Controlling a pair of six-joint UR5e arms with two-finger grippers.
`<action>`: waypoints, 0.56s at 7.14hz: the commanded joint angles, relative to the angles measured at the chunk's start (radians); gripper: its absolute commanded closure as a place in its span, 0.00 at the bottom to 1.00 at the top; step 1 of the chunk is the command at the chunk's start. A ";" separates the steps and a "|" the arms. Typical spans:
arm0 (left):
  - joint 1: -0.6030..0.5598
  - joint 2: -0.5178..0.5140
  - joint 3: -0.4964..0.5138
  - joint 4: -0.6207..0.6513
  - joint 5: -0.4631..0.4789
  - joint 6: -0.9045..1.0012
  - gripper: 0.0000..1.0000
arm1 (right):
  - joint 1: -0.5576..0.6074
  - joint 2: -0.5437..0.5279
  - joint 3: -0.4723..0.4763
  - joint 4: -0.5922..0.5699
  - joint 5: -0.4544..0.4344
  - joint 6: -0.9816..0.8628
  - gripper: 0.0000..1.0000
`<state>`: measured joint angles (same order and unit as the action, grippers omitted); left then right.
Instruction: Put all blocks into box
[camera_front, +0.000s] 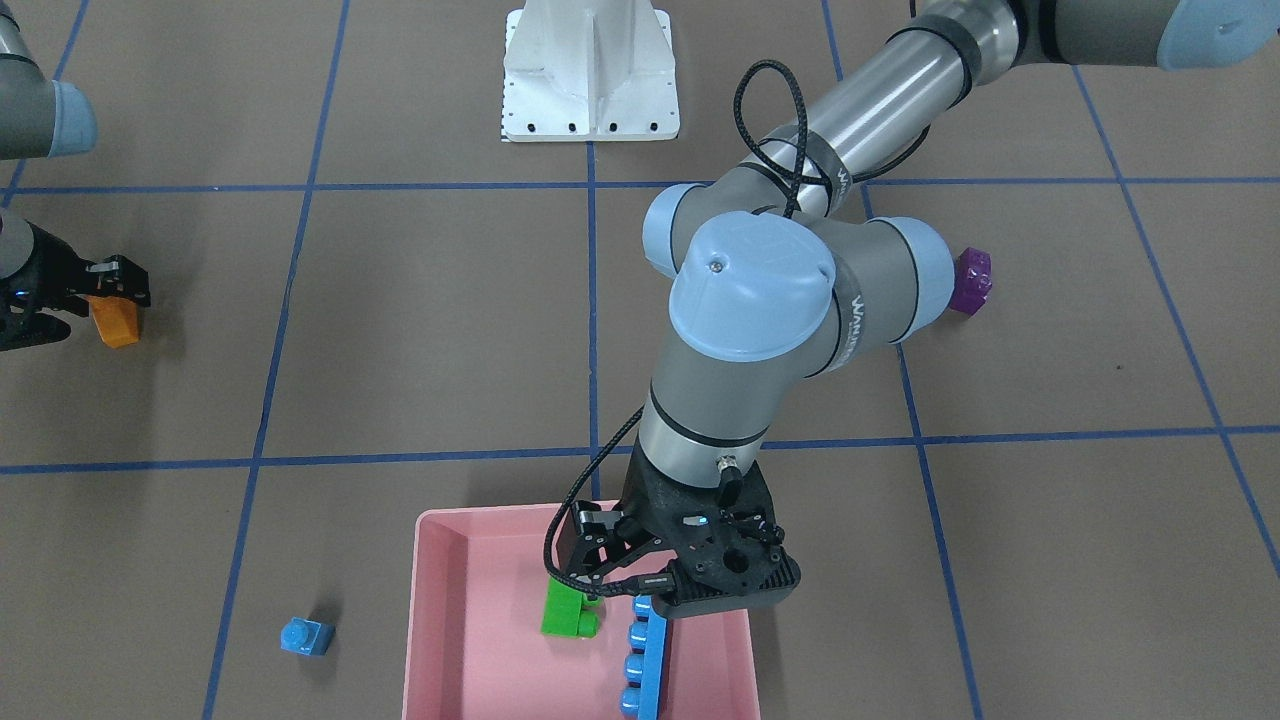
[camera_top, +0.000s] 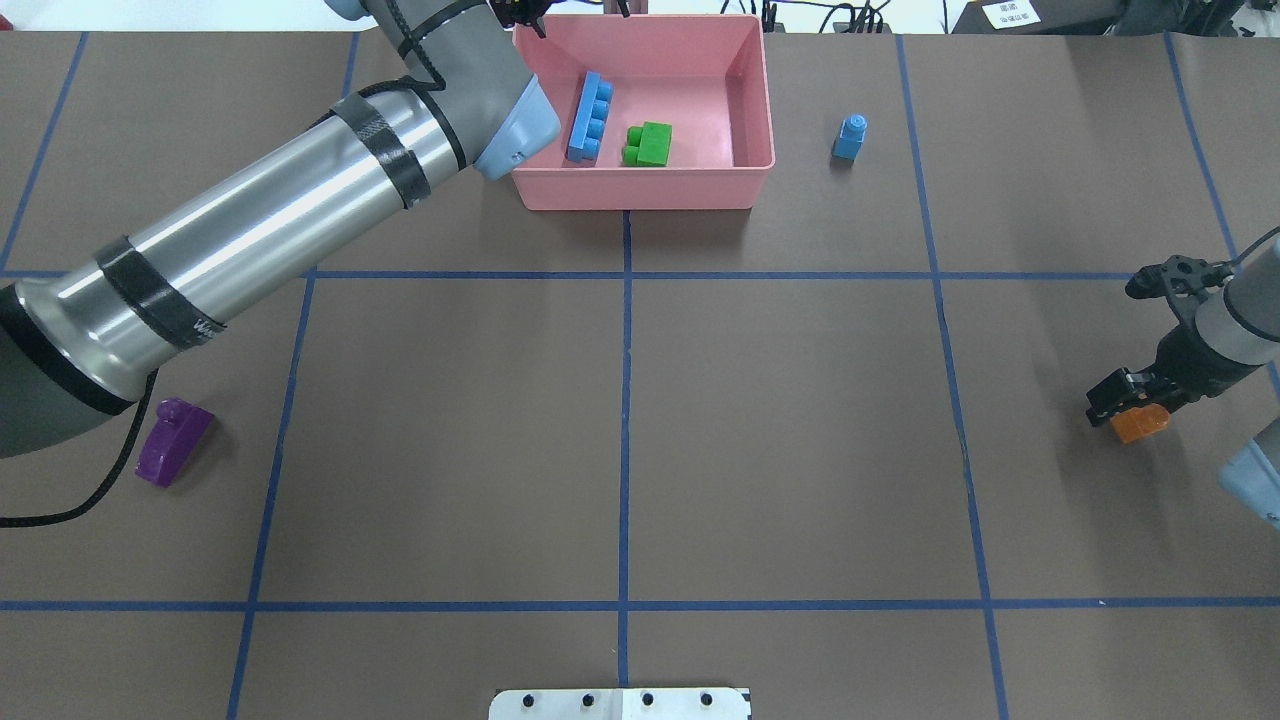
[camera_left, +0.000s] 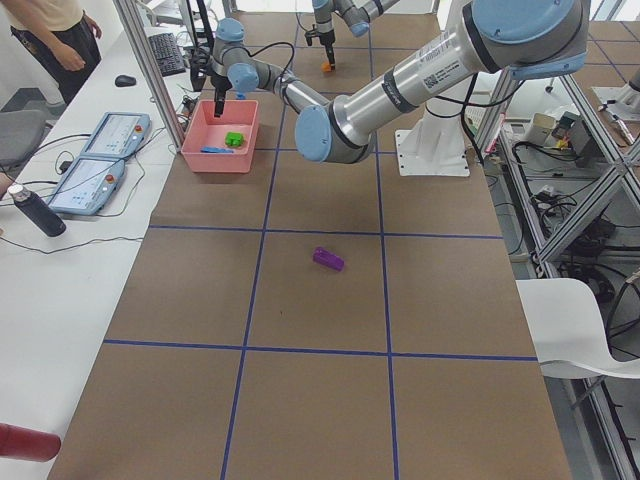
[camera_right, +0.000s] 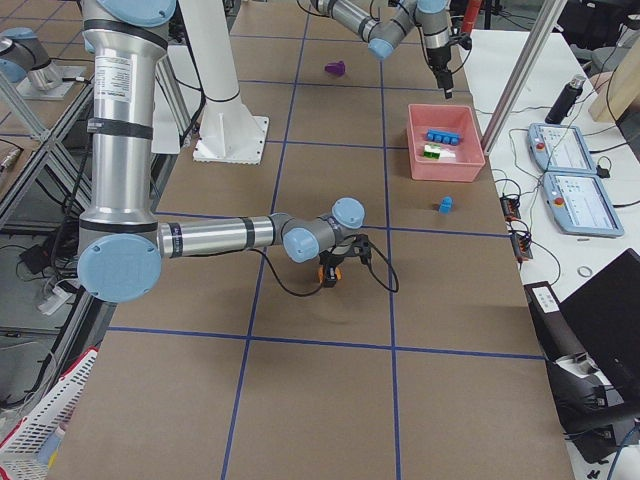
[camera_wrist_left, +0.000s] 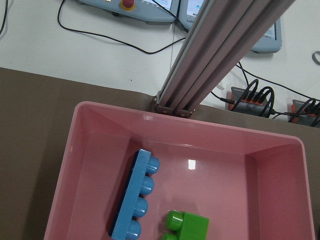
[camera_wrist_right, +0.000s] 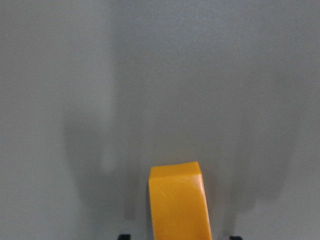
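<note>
Findings: the box (camera_top: 640, 195) holds the green brick (camera_top: 650, 143) and the long light-blue brick (camera_top: 590, 117). My left hand (camera_front: 598, 585) hangs above them, released and empty. My right hand (camera_front: 110, 290) straddles the orange brick (camera_front: 115, 322) on the table (camera_top: 800, 450), unclenched. The small blue brick (camera_top: 850, 137) sits near the box, and the purple brick (camera_top: 173, 441) lies well apart.

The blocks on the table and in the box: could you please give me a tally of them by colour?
Orange block: 1
Small blue block: 1
Long light-blue block: 1
Purple block: 1
Green block: 1
Total: 5
</note>
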<state>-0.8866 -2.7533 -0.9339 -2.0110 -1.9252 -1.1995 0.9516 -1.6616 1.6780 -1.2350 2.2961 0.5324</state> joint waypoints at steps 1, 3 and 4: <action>0.005 0.003 -0.002 0.000 0.000 0.001 0.00 | -0.005 -0.004 0.011 0.000 0.002 -0.002 1.00; 0.000 0.039 -0.061 0.001 -0.003 0.012 0.00 | 0.053 0.000 0.032 -0.009 0.040 -0.002 1.00; -0.009 0.119 -0.150 0.018 -0.015 0.032 0.00 | 0.093 0.053 0.093 -0.109 0.072 0.000 1.00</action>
<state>-0.8872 -2.7077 -0.9975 -2.0065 -1.9299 -1.1862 0.9954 -1.6512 1.7161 -1.2629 2.3305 0.5311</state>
